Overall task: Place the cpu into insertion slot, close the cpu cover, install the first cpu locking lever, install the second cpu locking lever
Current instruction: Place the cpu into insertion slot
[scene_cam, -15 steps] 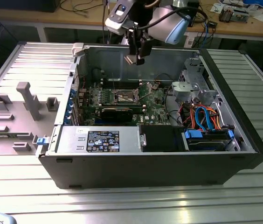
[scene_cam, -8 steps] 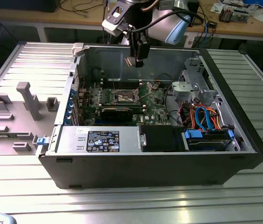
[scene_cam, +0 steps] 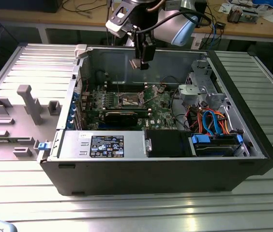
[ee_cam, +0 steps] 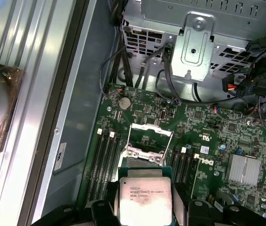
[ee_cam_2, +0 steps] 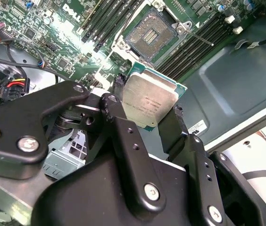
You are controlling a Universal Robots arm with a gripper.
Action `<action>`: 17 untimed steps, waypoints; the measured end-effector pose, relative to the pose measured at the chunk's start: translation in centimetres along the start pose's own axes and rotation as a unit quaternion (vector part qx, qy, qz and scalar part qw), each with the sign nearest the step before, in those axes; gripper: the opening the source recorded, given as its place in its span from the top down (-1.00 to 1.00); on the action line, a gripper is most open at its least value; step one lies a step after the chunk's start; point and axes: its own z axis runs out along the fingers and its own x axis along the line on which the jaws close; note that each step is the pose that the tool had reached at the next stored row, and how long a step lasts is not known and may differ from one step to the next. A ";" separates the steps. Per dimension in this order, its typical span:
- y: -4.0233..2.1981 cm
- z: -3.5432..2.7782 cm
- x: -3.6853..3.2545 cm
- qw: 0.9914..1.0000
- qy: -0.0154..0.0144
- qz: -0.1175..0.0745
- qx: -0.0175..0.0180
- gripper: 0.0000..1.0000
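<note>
Clamping square cpu (ee_cam_2: 150,100) (flat, silvery): tool (ee_cam_2: 146,110)

cpu (ee_cam: 145,200) lid: a few lines of small dark print, too fine to read. White logo lettering on motherboard (ee_cam: 203,136). Black label (scene_cam: 106,146) with white symbols on power supply (scene_cam: 71,143), unreadable. Small white sticker (ee_cam: 61,155) on case wall (ee_cam: 78,108).

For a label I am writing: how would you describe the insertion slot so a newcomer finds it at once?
Look inside the open computer case at the green motherboard. Near its middle, between banks of long black memory slots, sits the insertion slot. It alone is square, with a silver rim and a dark centre.
</note>
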 end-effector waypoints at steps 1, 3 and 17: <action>0.00 0.00 0.00 1.000 0.000 0.000 0.000 -0.08; 0.00 0.00 0.00 1.000 0.000 0.001 0.000 -0.08; -0.08 1.21 0.05 0.999 -0.004 0.042 -0.003 -0.08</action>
